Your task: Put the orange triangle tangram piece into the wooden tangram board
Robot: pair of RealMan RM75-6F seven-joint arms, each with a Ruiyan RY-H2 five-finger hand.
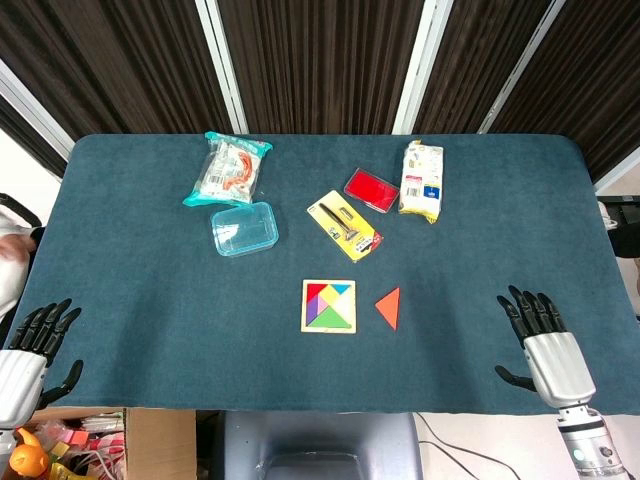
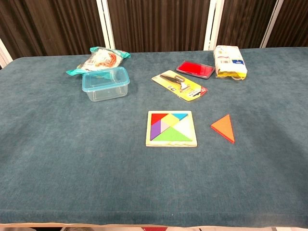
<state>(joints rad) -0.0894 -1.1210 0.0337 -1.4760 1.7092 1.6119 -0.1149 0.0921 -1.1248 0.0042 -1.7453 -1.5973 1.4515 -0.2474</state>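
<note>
The orange triangle (image 1: 389, 307) (image 2: 224, 127) lies flat on the blue cloth just right of the wooden tangram board (image 1: 329, 328) (image 2: 171, 143), a small gap between them. The board holds several coloured pieces, with a pale uncovered triangle at its right side. My right hand (image 1: 537, 335) rests near the table's front right edge, fingers spread, holding nothing, well right of the triangle. My left hand (image 1: 35, 340) sits at the front left edge, fingers apart and empty. Neither hand shows in the chest view.
Behind the board lie a yellow carded tool pack (image 1: 344, 225), a red ink pad (image 1: 371, 189), a white snack packet (image 1: 422, 179), a clear lidded box (image 1: 244, 228) and a bagged snack (image 1: 229, 168). A cardboard box (image 1: 130, 440) sits below the table's front left.
</note>
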